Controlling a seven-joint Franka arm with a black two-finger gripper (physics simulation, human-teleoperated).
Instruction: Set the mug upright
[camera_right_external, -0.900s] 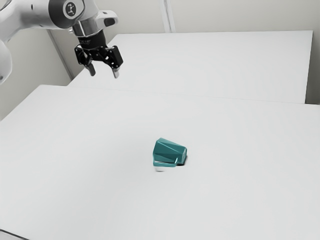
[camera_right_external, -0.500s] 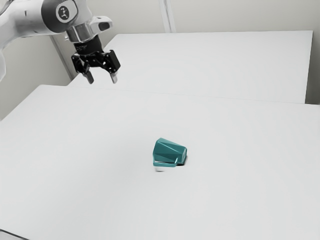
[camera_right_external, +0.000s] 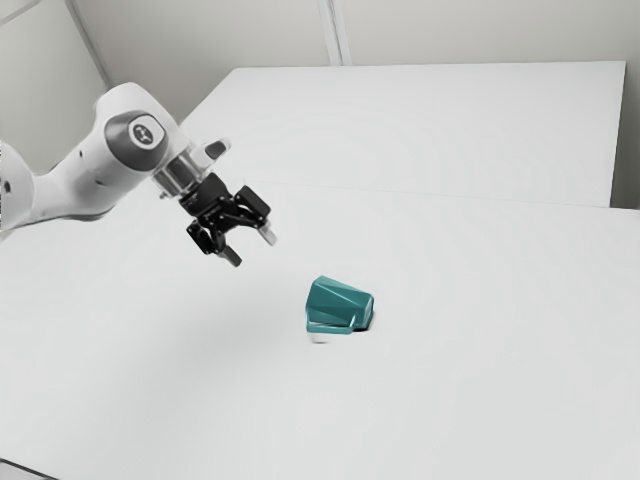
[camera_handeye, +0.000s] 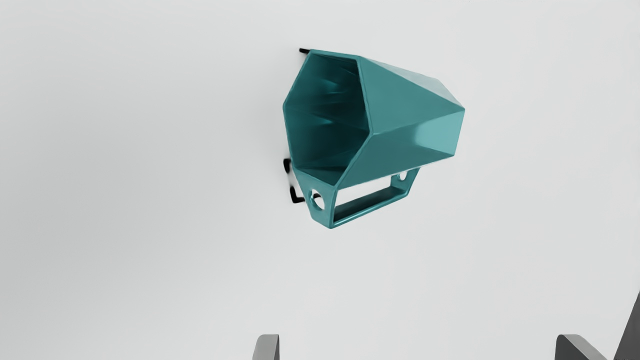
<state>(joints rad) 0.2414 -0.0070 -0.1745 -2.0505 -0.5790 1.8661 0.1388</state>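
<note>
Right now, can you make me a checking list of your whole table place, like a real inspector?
Surface: white table, plain.
Mug: teal, on its side, mouth toward the exterior view's left, not upright yet.
Handle: on the mug's side.
Clutter: nothing seen for sure; small dark marks by the mug may be shadow.
Gripper: jaws apart, not touching the mug.
Cables: can't tell; a thin dark line might be an edge.
Surroundings: pale wall, white surface behind.
</note>
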